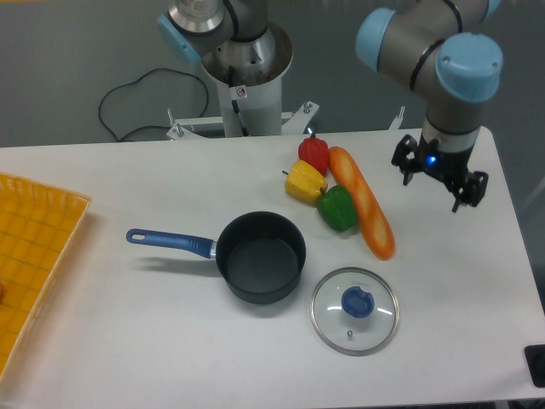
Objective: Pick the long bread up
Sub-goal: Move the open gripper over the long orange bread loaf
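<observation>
The gripper point(437, 181) hangs above the white table point(128, 341) with its two fingers spread apart and nothing between them; one finger point(404, 167) sits toward the loaf side and the other toward the table's far right edge. The long bread point(363, 201) lies flat on the table to the left of the jaws and apart from them, running diagonally from its upper end near the red pepper point(313, 154) down to its lower end, which lies below and left of the jaws. Pressed against the bread's far side from the jaws are the green pepper point(337, 209) and, just beyond it, the yellow pepper point(305, 181), the three peppers forming a tight cluster. Farther left and lower than the jaws stands a dark saucepan point(261, 256) with a blue handle pointing away from them. A glass lid point(353, 310) with a blue knob lies flat below the bread's lower end, well under the jaws in the view. An orange tray point(34, 256) sits at the opposite edge of the table, far from the jaws.
</observation>
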Robot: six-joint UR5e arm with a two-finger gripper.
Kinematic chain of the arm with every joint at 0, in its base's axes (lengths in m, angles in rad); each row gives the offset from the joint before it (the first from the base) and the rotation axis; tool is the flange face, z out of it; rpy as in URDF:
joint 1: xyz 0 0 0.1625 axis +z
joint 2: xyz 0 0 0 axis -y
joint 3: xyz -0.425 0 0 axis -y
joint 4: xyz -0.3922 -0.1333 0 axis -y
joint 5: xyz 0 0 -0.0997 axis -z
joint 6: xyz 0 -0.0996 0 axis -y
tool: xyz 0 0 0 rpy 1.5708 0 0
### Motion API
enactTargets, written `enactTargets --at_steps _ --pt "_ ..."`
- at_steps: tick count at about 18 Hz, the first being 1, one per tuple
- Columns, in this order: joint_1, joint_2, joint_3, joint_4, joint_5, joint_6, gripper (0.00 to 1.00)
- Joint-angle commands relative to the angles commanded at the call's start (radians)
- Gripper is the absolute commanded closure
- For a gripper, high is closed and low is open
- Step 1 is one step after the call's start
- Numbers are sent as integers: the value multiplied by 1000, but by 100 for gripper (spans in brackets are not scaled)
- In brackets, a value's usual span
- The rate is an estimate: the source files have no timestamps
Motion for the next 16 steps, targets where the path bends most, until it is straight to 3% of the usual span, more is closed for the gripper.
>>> enactTargets --at_steps 6,10,16 --pt "-3 12 -66 11 6 -213 0" --pt "-3 8 -118 17 9 -264 0" --pt "-3 -11 -219 132 8 -410 0"
